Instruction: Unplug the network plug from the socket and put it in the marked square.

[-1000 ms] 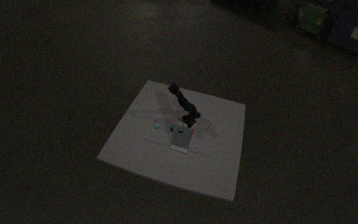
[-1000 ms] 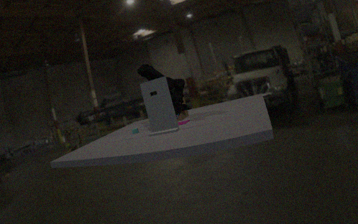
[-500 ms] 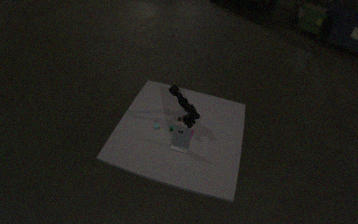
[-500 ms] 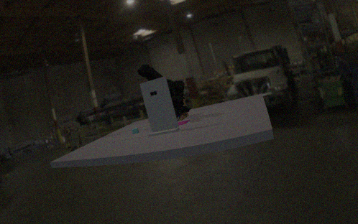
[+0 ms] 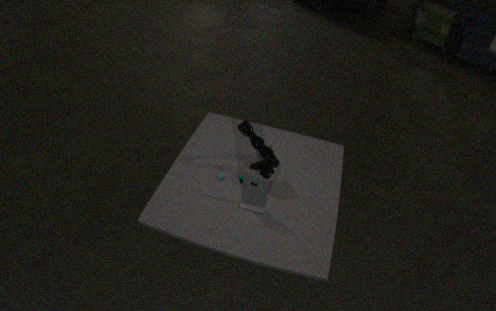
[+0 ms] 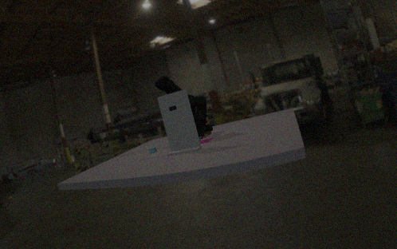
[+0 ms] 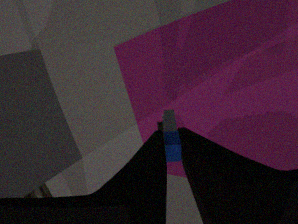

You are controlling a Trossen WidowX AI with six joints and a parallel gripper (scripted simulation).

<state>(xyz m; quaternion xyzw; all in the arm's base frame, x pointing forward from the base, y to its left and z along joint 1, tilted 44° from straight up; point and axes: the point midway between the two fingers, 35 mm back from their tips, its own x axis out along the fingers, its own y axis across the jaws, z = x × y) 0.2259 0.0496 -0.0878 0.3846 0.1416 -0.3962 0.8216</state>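
My gripper is shut on the network plug, a small block with a blue body and a grey end. The marked square is magenta and lies on the table beside the panel. In the wrist view the plug is seen against the square, near its edge; how far it is above the table cannot be told. The upright panel is pale grey, with a dark opening high up. The tab on the plug is not clear.
A small teal object lies on the table to the panel's left. A small green and black item shows by the panel's upper left corner. A dark grey shape fills the wrist view's left side.
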